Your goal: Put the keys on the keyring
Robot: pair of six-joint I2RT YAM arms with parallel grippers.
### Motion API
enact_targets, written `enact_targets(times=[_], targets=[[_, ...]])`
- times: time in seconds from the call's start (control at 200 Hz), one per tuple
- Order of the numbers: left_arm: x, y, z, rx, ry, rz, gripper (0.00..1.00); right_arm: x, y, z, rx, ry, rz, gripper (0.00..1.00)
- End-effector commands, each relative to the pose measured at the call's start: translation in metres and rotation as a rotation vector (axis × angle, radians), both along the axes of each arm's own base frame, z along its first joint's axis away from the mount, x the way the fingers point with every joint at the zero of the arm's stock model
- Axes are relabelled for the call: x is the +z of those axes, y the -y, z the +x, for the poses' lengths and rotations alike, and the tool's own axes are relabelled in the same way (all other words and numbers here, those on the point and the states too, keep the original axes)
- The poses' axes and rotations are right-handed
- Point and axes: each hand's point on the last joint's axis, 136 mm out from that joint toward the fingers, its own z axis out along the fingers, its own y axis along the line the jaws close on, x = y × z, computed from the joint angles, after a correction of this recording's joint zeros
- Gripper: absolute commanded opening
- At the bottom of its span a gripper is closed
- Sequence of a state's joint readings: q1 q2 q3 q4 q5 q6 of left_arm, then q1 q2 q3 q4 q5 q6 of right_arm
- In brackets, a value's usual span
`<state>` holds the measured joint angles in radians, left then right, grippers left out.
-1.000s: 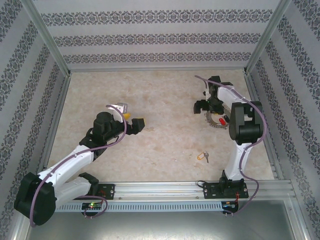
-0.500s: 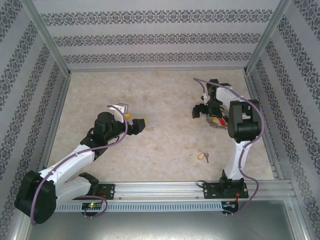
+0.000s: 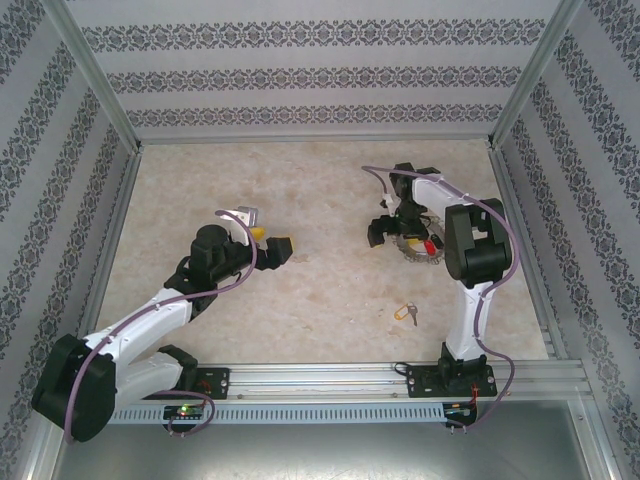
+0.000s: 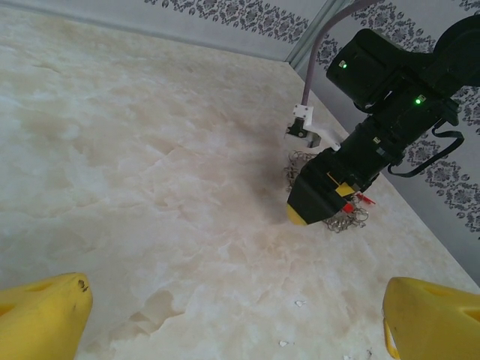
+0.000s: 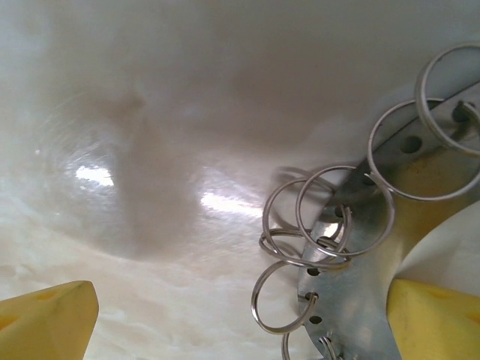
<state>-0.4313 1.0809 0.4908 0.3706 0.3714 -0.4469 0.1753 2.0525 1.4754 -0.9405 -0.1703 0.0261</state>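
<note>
Beige marbled table, closed in on three sides by patterned walls. Left gripper: spread wide, nothing between the fingers, standing over bare table left of centre; in its wrist view the yellow fingertips flank bare surface. Right gripper: likewise spread wide and holding nothing, lowered to the table in the far right part. Keyring: lies flat on the table just beside this gripper, partly under the right arm. In the right wrist view one fingertip sits over the keyring's flat metal band and the other over bare table; contact with the band cannot be determined. Band is perforated, with small wire loops threaded through the holes. Red key: at the keyring, beneath the arm; whether it is threaded on cannot be told. Yellow key: loose on the table, nearer the arm bases, well apart from the keyring and from both grippers.
</note>
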Motion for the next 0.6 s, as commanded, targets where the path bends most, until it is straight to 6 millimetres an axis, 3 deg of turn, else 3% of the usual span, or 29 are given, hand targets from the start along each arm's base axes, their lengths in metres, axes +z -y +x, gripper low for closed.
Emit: enact_targets(times=[0.0, 0.19, 0.485, 0.595], targets=[[0.006, 0.008, -0.003, -0.033, 0.017, -0.051, 1.00, 0.004, -0.002, -0.008, 0.000, -0.024, 0.017, 0.98], [0.008, 0.006, -0.004, -0.027, 0.025, -0.048, 1.00, 0.005, -0.027, -0.015, 0.020, -0.034, 0.059, 0.98], [0.005, 0.007, -0.004, -0.026, 0.013, -0.060, 1.00, -0.001, -0.089, -0.058, 0.105, -0.071, 0.101, 0.98], [0.003, 0.007, -0.004, -0.027, 0.007, -0.060, 1.00, -0.001, -0.121, -0.068, 0.103, -0.058, 0.181, 0.98]])
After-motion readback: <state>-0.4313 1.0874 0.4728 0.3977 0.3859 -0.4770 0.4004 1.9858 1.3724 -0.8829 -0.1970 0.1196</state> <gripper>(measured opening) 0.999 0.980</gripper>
